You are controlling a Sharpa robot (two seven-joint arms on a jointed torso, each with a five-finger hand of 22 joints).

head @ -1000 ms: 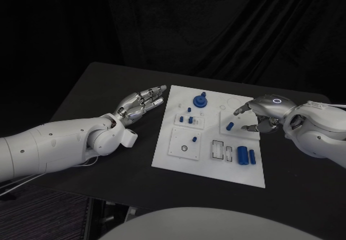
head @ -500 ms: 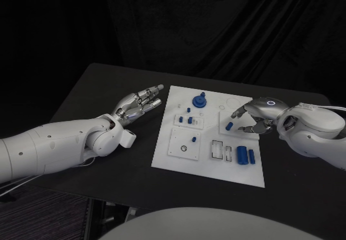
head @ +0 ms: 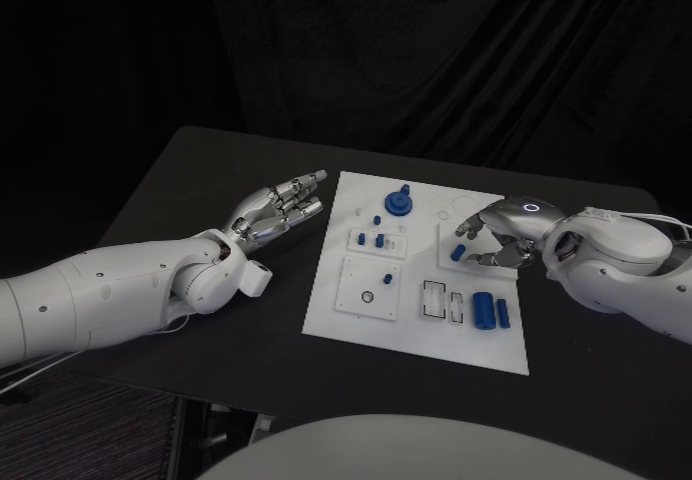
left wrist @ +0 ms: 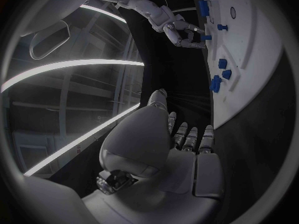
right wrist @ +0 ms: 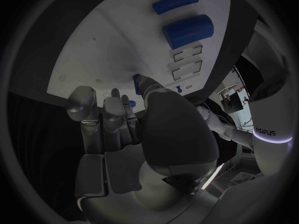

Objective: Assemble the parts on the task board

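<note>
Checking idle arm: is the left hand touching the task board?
No. In the head view the left hand lies open on the black table, apart from the task board.

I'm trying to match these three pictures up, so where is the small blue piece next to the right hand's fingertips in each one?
Head view: the small blue piece lies on the white board, right of centre, at the right hand.
Left wrist view: it is near the top, at the far hand's fingers.
Right wrist view: it peeks out past the fingers, mid-picture.
Shared landmark: the two larger blue cylinders, nearer the robot.
</note>
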